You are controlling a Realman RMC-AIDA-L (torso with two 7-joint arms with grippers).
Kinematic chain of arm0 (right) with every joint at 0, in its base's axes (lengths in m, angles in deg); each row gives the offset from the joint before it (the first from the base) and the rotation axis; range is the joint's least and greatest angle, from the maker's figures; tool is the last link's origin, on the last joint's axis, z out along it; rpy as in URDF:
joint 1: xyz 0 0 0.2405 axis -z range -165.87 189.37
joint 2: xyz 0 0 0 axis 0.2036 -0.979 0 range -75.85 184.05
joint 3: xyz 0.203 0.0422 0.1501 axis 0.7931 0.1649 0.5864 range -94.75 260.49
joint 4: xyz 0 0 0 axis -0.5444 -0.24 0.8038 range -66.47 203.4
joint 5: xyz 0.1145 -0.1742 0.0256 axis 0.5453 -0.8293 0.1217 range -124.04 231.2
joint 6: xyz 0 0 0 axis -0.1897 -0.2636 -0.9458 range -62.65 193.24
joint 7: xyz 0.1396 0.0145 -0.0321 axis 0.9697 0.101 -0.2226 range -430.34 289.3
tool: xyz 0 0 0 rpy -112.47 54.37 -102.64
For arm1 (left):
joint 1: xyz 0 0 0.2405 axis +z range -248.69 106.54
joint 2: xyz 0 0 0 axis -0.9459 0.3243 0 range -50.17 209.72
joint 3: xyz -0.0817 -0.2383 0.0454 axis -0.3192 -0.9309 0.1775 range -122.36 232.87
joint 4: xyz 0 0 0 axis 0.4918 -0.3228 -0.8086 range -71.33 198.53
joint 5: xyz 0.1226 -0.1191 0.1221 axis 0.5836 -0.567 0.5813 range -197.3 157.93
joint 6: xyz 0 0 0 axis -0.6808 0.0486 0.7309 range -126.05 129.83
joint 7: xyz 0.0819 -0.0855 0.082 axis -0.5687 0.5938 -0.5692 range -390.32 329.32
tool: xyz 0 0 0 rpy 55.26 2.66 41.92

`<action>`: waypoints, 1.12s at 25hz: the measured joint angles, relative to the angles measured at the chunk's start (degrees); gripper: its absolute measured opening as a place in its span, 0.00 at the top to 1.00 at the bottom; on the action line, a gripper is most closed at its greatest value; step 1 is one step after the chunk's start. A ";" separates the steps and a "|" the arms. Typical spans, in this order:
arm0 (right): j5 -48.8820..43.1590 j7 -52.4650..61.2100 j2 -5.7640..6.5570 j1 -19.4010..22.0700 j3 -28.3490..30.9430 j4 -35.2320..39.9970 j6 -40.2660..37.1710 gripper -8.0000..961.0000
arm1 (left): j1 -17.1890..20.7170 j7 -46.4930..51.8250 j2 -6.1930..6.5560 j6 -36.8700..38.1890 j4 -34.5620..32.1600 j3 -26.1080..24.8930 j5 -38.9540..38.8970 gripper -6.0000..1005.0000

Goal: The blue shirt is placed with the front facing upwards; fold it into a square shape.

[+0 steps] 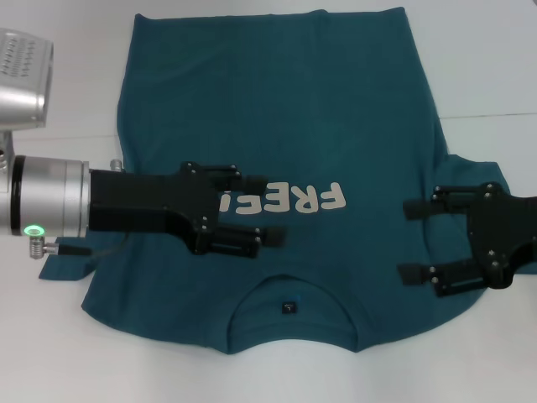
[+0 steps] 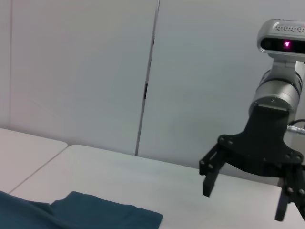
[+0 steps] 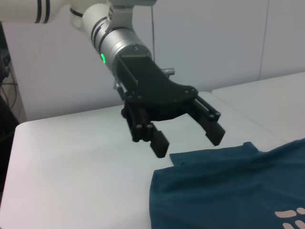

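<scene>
Teal-blue cotton T-shirt (image 1: 277, 117) with white lettering (image 1: 289, 200) is lying flat and face up across the white desk (image 1: 470, 59), its collar and small dark neck label (image 1: 289, 307) toward the desk's near edge. Left tool (image 1: 267, 208) is hovering over the chest print, fingers apart. Right tool (image 1: 409, 240) is hovering above the shirt's right sleeve area near the desk's right edge, fingers also spread, gripping nothing.

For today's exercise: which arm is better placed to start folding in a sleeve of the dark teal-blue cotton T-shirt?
Probably right: the right gripper hovers open beside a sleeve of the dark teal-blue cotton T-shirt; the left gripper hangs mid-chest.
</scene>
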 joint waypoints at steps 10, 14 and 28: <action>0.83 -1.71 0.07 0.53 1.56 -2.17 0.58 0.05 | -0.12 -1.04 -0.19 -0.79 0.01 3.11 0.13 0.17; 0.83 -1.77 0.09 0.58 2.25 -2.19 0.64 0.05 | -0.29 -1.17 -0.25 -0.23 -0.02 3.36 0.13 0.17; 0.80 -1.85 0.02 0.72 2.75 -2.30 0.65 0.05 | -0.03 -0.66 -1.15 -0.68 -1.46 3.77 0.19 0.17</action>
